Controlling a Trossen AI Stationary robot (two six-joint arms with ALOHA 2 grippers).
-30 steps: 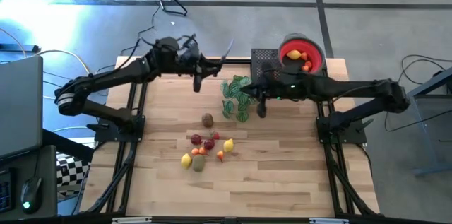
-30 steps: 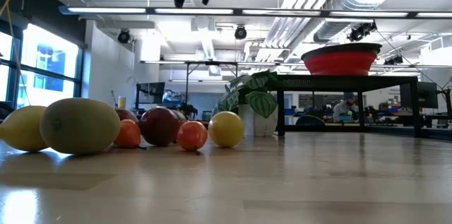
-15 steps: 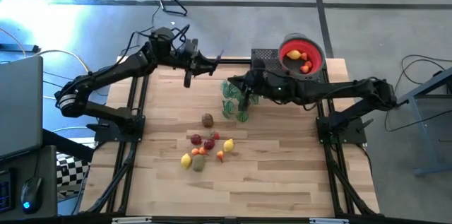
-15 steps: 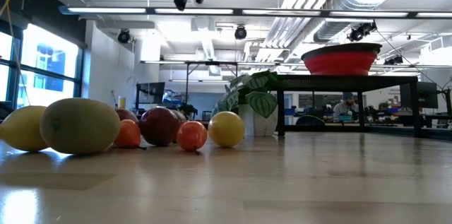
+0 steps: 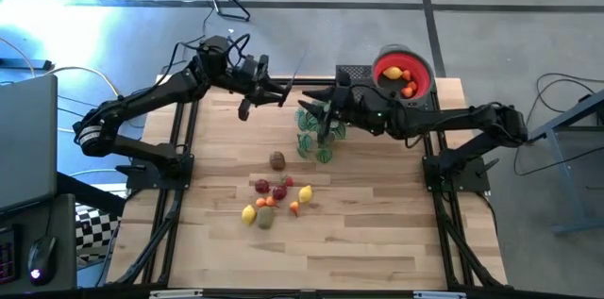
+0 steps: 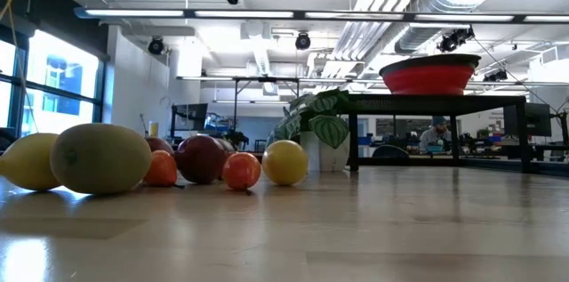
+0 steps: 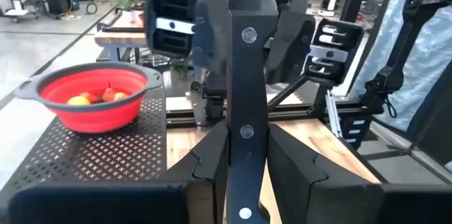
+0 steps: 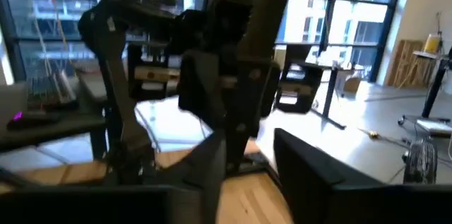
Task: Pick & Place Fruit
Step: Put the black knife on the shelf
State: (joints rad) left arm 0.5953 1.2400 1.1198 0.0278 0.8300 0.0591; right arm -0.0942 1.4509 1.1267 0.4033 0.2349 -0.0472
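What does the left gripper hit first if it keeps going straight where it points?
Probably the right arm's gripper: it fills the left gripper's wrist view dead ahead, with the red bowl off to one side. Depth unclear.

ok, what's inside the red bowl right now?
The round red bowl with grey rim holds a yellow lemon and two or three small red-orange fruits. Anything beneath them is covered.

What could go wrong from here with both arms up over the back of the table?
1. The left gripper and right gripper are raised close together near the plant sprig; they might collide or snag its leaves.
2. The fruit pile sits tightly bunched, so grabbing one piece could roll the others away.
3. The red bowl stands on a raised black shelf, so a poor drop might miss it.
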